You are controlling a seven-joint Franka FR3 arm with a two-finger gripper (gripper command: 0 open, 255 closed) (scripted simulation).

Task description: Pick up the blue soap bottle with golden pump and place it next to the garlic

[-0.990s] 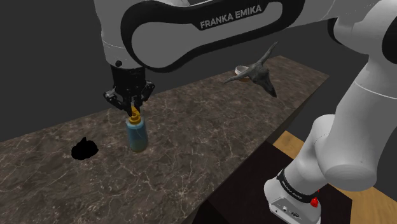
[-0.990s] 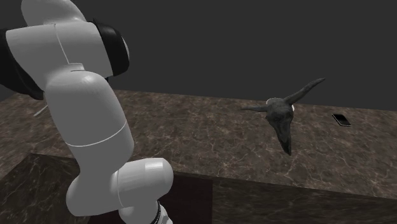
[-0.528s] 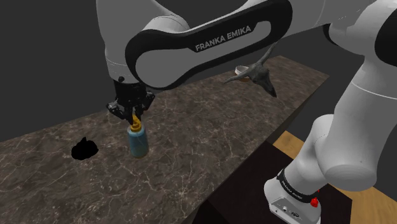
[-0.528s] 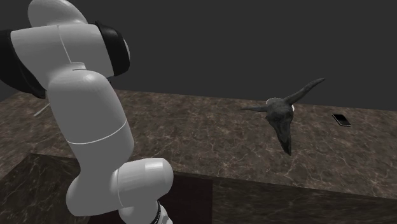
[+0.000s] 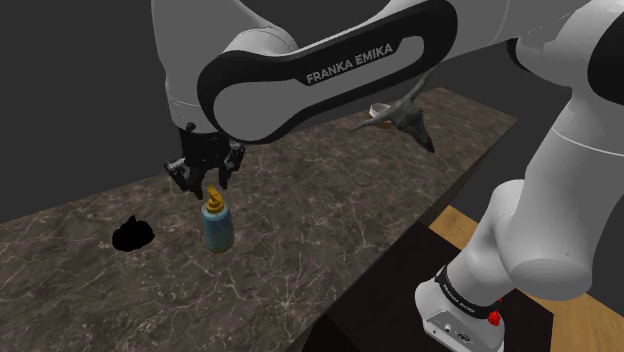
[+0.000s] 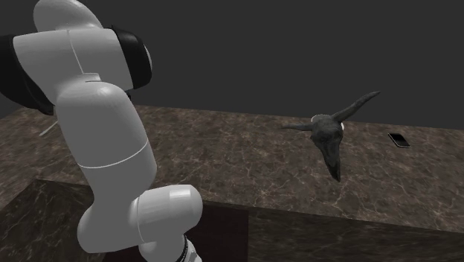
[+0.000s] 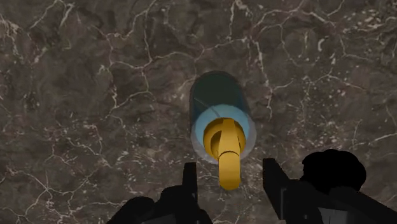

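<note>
1. The gripper (image 7: 229, 167) is open. Its fingers stand apart on either side of the pump (image 7: 224, 149) spout and touch nothing, so the bottle (image 5: 218, 228) is not held.
2. The bottle stands upright on the counter (image 5: 330, 200), directly under the hand, with its pump just below the fingertips.
3. A black lump (image 5: 132, 235), which I take to be the garlic, lies near the bottle on the shoulder view's left, apart from it. In the wrist view it sits just outside one finger.
4. From that layout, the bottle looks already placed and the step in hand is probably clearing away. The hand should rise straight up with the fingers wide, so neither catches the spout.
5. It should not move sideways until the fingertips are above the pump top. The bottle looks fairly stable on a base as wide as its body, but could still topple if knocked hard.
6. If a grasp is meant instead, the hand should descend past the spout and close on the neck or body, not on the thin pump.
</note>
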